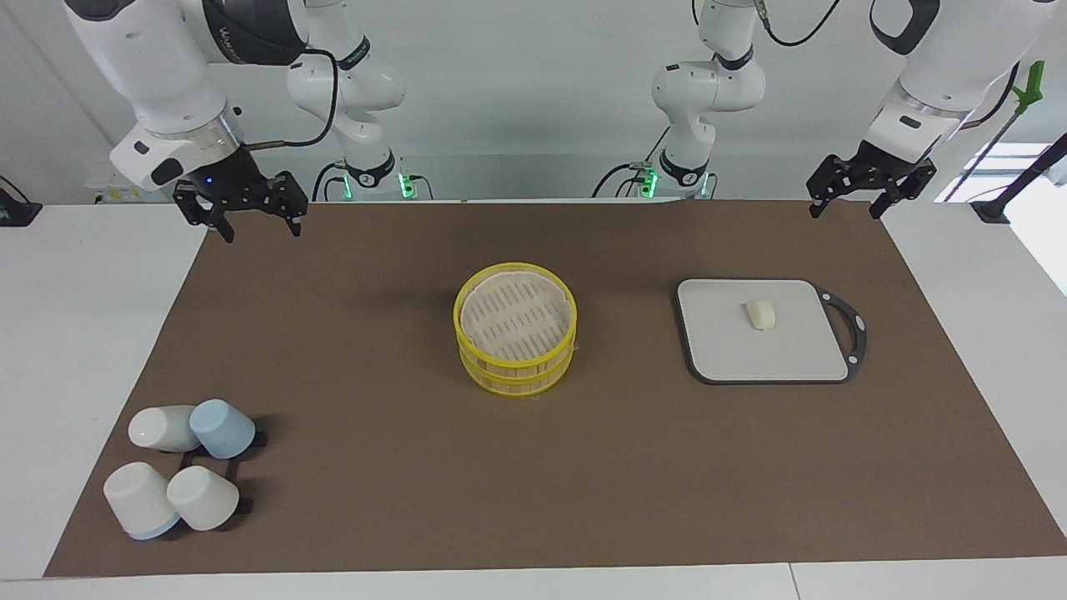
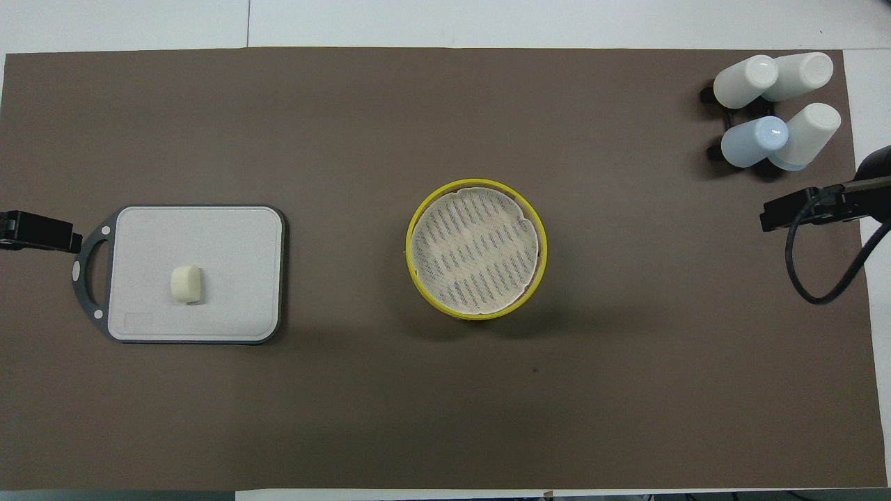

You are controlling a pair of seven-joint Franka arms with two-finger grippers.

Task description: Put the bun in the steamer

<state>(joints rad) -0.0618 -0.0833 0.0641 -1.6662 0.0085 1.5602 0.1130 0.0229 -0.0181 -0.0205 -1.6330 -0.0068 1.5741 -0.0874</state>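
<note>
The bun (image 1: 760,314) is a small cream lump lying on a grey square board (image 1: 725,350) toward the left arm's end of the table; it also shows in the overhead view (image 2: 186,284). The steamer (image 1: 515,327), round and yellow-rimmed, stands at the middle of the brown mat with a pale woven top (image 2: 475,250). My left gripper (image 1: 844,213) is open and empty, up in the air over the middle of the mat's short edge beside the board. My right gripper (image 1: 261,233) is open and empty, raised over the middle of the mat's edge at its own end. Both arms wait.
Several white and pale blue cups (image 1: 179,471) lie tilted on a black rack at the right arm's end, farther from the robots. The board (image 2: 230,229) has a dark handle loop (image 2: 85,270). A brown mat (image 1: 375,500) covers the white table.
</note>
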